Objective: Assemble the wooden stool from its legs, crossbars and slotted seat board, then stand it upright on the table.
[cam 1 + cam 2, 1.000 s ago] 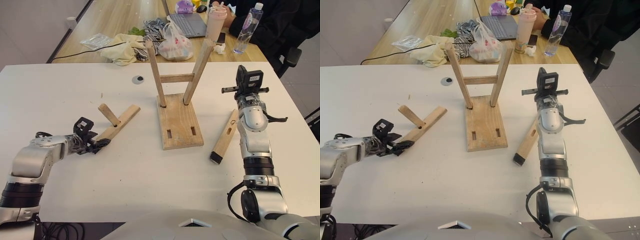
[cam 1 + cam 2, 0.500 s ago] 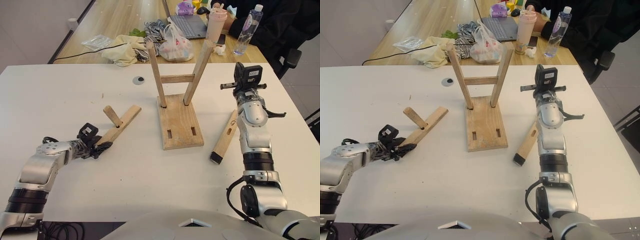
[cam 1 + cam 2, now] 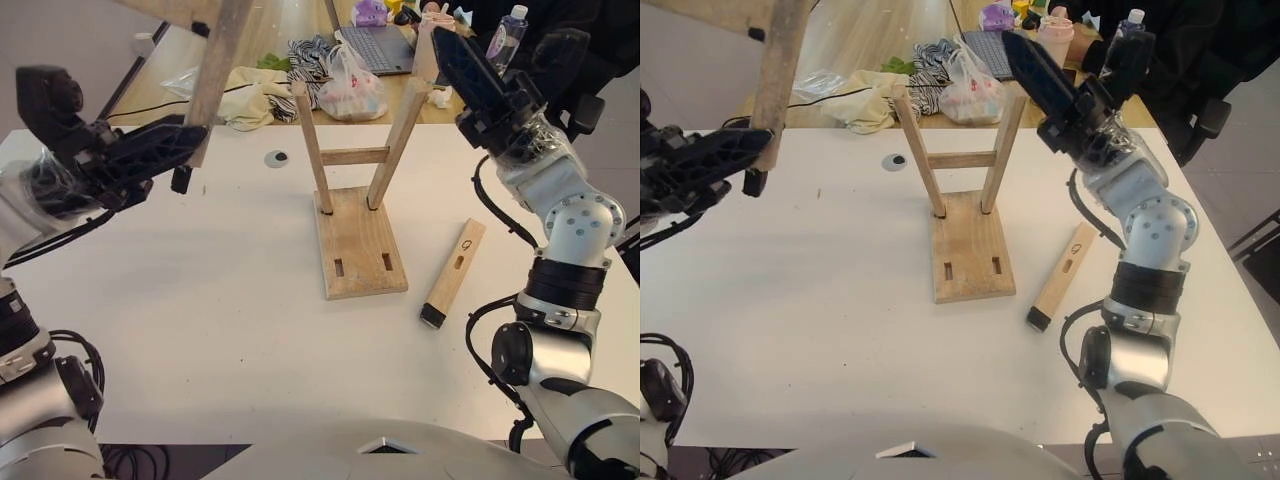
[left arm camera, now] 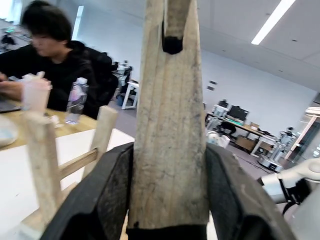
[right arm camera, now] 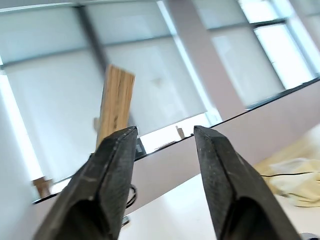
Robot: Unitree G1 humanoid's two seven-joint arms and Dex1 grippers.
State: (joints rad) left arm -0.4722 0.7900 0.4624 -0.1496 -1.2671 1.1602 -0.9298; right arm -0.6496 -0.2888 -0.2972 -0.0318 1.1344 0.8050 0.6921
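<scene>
The slotted seat board (image 3: 360, 243) lies flat on the white table with two legs (image 3: 311, 148) standing in it, joined by a crossbar (image 3: 352, 156). A loose leg (image 3: 453, 272) lies to the board's right. My left gripper (image 3: 190, 140) is raised high over the table's left side, shut on another leg (image 3: 215, 70) with a crossbar stub (image 4: 175, 25); this leg (image 4: 167, 150) is clamped between both pads. My right gripper (image 3: 455, 55) is lifted above the far right, open and empty, its fingers (image 5: 115, 180) well apart.
A round grommet (image 3: 277, 159) sits in the table behind the stool. The wooden table beyond holds clothes (image 3: 255, 95), a plastic bag (image 3: 350, 90), a laptop (image 3: 375, 45), a cup and a bottle (image 3: 500, 40).
My left gripper has lifted the leg with its crossbar stub off the table and up high at the left. My right arm has swung upward, its gripper now pointing up and leftward.
</scene>
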